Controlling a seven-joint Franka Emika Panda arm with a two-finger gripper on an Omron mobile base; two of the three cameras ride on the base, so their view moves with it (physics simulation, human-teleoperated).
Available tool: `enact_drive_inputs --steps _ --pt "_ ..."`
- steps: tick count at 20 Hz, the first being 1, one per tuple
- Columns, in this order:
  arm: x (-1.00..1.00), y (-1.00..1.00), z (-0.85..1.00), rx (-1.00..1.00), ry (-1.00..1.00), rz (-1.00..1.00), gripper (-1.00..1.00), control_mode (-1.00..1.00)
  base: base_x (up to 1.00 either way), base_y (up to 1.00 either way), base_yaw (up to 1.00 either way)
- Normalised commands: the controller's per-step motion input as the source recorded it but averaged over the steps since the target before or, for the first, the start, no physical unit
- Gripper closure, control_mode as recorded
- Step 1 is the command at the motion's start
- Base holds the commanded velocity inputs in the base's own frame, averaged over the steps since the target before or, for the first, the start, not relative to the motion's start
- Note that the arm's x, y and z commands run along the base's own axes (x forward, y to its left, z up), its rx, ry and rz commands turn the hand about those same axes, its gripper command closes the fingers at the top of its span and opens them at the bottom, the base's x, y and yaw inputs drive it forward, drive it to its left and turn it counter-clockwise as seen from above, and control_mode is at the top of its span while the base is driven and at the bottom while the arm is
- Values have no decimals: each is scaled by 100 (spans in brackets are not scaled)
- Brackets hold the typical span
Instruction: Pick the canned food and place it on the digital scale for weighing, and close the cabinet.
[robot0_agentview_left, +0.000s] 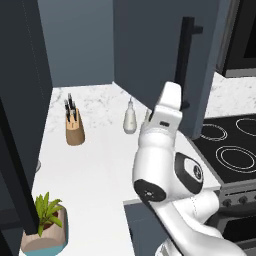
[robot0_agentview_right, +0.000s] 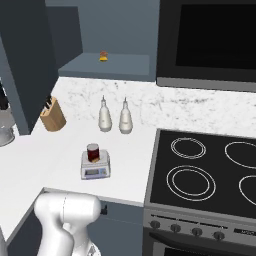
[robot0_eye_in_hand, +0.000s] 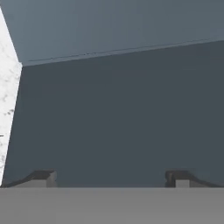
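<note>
Here, the canned food (robot0_agentview_right: 93, 152) is seen standing upright on the square platform of the digital scale (robot0_agentview_right: 95, 166), which rests on the white desk (robot0_agentview_right: 45, 155) at about 8 o'clock in the right base view, just to the 9 o'clock side of the stove (robot0_agentview_right: 205, 175). The scale's small display faces the near edge of the desk. Two white bottles (robot0_agentview_right: 115, 116) are set side by side near the marbled back wall, at 12 o'clock from the scale and apart from it. A knife block (robot0_agentview_right: 53, 115) is placed at 10 o'clock from the scale, near the corner.

In the left base view the cabinet (robot0_agentview_left: 165, 55) is shown with its door swung out over the desk, the long black bar handle (robot0_agentview_left: 183, 62) being carried near the door's free edge. The arm is raised in front of this door, with the hand close to the lower part of the handle. A potted plant (robot0_agentview_left: 45, 225) is found at 7 o'clock in that view.

In the hand view the claw (robot0_eye_in_hand: 111, 179) is seen spread wide, with both fingertips (robot0_eye_in_hand: 43, 178) well apart and nothing held between them; a flat slate-blue surface is faced at close range.
</note>
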Motion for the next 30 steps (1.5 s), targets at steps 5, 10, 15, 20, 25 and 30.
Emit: enact_drive_inputs --steps 5,10,15,20,25,30 --pt "5 -100 21 1 -2 -12 -100 -100 0 0 0" --pt "23 -100 26 4 -2 -3 -100 -100 0 0 0" --pt "59 -100 2 12 0 0 -100 -100 0 0 0" --pt "83 -100 0 17 -4 4 -100 -100 0 0 0" --pt "90 -78 0 15 0 6 -100 -100 0 0 0" --pt "95 -40 0 10 0 9 -100 -100 0 0 0"
